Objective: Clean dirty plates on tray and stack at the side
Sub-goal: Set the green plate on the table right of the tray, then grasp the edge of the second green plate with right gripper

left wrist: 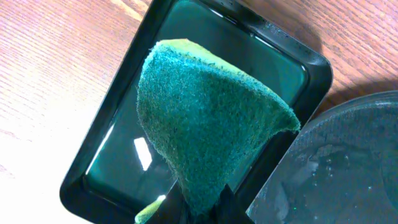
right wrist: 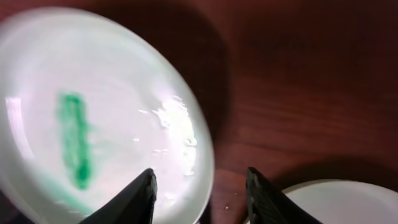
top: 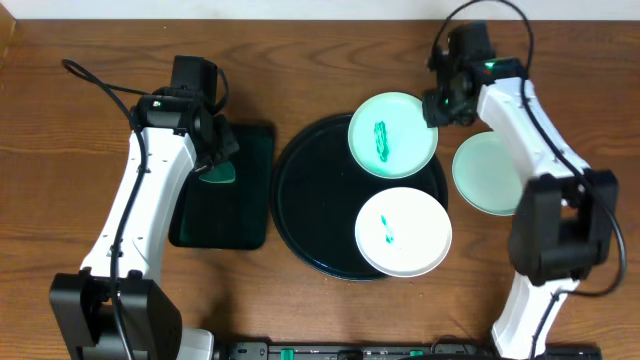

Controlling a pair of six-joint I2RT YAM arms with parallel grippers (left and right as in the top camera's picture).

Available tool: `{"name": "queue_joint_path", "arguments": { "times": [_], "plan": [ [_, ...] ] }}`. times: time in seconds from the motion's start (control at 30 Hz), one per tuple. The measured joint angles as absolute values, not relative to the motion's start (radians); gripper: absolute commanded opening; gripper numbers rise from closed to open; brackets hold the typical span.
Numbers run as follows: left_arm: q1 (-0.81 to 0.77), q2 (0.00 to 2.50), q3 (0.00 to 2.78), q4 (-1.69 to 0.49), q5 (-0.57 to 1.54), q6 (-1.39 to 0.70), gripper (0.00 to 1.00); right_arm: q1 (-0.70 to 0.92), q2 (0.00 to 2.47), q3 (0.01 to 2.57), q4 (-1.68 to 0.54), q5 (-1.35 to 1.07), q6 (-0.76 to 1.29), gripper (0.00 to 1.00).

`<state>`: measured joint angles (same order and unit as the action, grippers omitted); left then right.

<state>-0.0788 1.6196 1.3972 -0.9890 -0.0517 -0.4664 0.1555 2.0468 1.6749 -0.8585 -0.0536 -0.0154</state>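
Observation:
The round black tray point(top: 305, 195) holds two white plates. The far plate point(top: 392, 135) has a long teal smear and overhangs the tray's far right rim. The near plate point(top: 403, 232) has a small smear. A third plate point(top: 488, 175), with no marks showing, lies on the table to the right. My right gripper point(top: 440, 105) is open at the far plate's right rim. In the right wrist view the jaws point(right wrist: 202, 186) straddle the rim of that smeared plate point(right wrist: 93, 118). My left gripper point(top: 218, 158) is shut on a green sponge point(left wrist: 205, 118).
A rectangular black tray point(top: 225, 215) lies left of the round tray, under the sponge; it shows in the left wrist view point(left wrist: 106, 155) beside the round tray's rim point(left wrist: 336, 168). The third plate shows at the lower right of the right wrist view point(right wrist: 339, 202).

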Motion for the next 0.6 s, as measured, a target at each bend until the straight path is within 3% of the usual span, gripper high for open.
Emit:
{"name": "queue_joint_path", "arguments": {
  "times": [0.1,0.17,0.2,0.33,0.6],
  "plan": [
    [-0.079,1.620,1.397,-0.987,-0.052,-0.466,0.07,0.146,2.089,1.675,-0.877,-0.043,-0.030,0.39],
    [-0.079,1.620,1.397,-0.987,-0.052,-0.466,0.07,0.146,2.104,1.674,-0.886,-0.037,-0.040,0.33],
    [-0.079,1.620,1.397,-0.987,-0.052,-0.466,0.07,0.146,2.107,1.674,-0.889,-0.036,-0.043,0.23],
    [-0.079,1.620,1.397,-0.987,-0.052,-0.466,0.08,0.146,2.125,1.675,-0.891,-0.060,-0.048,0.16],
    [-0.079,1.620,1.397,-0.984,-0.052,-0.466,0.07,0.149,2.136,1.675,-0.885,-0.076,-0.040,0.18]
  ]
}}
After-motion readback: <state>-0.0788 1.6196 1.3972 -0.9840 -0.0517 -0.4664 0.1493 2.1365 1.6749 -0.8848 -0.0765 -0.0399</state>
